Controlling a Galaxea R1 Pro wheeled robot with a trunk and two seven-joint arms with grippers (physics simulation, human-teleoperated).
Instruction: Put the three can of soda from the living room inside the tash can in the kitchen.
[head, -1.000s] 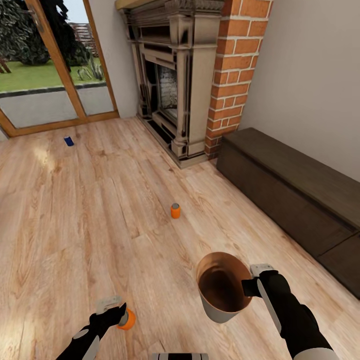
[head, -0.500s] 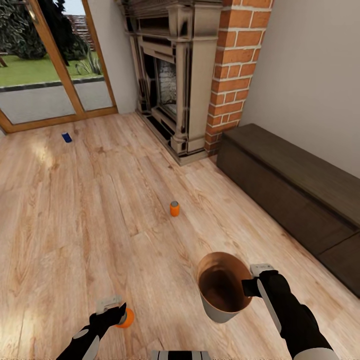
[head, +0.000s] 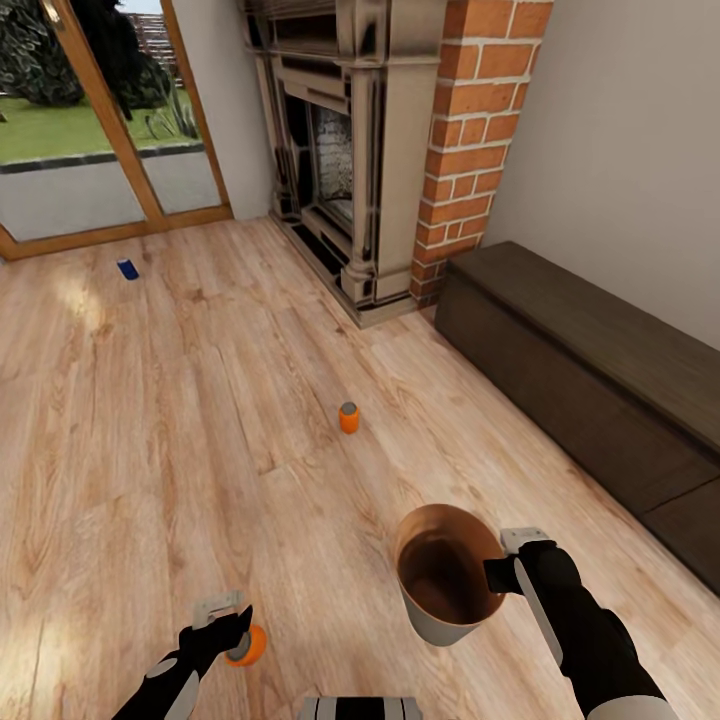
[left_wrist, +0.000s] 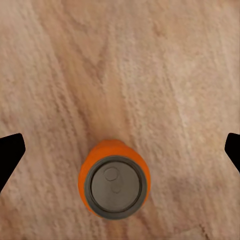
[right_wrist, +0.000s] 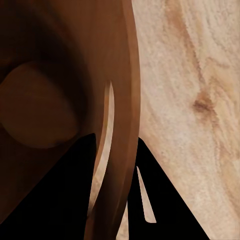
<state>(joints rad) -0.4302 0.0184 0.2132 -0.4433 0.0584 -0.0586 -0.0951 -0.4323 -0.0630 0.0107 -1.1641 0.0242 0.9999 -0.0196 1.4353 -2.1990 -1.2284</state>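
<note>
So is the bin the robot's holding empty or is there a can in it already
Empty. The head view looks straight into the bin, held at its rim by the right hand, and shows nothing but bare brown bottom. All three cans are outside it.

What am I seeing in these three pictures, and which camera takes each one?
A two-armed robot in a simulated living room. The big picture comes from its head, looking down at the wood floor. The other two come from cameras at each wrist. The right gripper pinches the rim of a small bin; its fingers sit on either side of the wall. The left gripper hangs open above an orange can standing on the floor. Another orange can and a blue can lie farther away.
</note>
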